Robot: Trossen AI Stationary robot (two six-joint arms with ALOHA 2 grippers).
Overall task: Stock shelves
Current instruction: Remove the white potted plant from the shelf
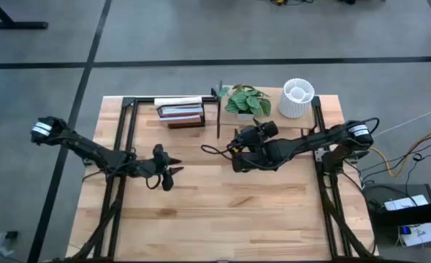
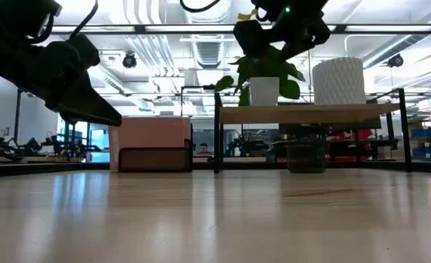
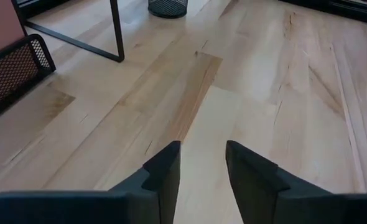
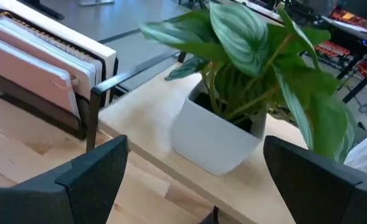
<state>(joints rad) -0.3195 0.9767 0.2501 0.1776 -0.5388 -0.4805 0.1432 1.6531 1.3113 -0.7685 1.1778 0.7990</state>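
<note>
The shelves (image 1: 276, 93) stand at the table's far right, a pale board (image 2: 310, 113) on a thin black frame. On the board rest a leafy plant in a white square pot (image 4: 211, 134) (image 1: 245, 102) and a white ribbed vase (image 1: 298, 98) (image 2: 338, 80). My right gripper (image 1: 237, 149) (image 4: 196, 158) hovers open just on the near side of the pot, which shows ahead between its wide-spread fingers, untouched. My left gripper (image 1: 168, 175) (image 3: 202, 168) hangs open over bare tabletop at the near left with nothing between its fingers.
A dark mesh rack with pale books (image 1: 180, 111) (image 4: 40, 68) stands left of the shelves at the far edge. A dark mesh cup (image 2: 305, 155) sits under the shelf board. Bare tabletop (image 1: 223, 212) spreads across the middle and near side.
</note>
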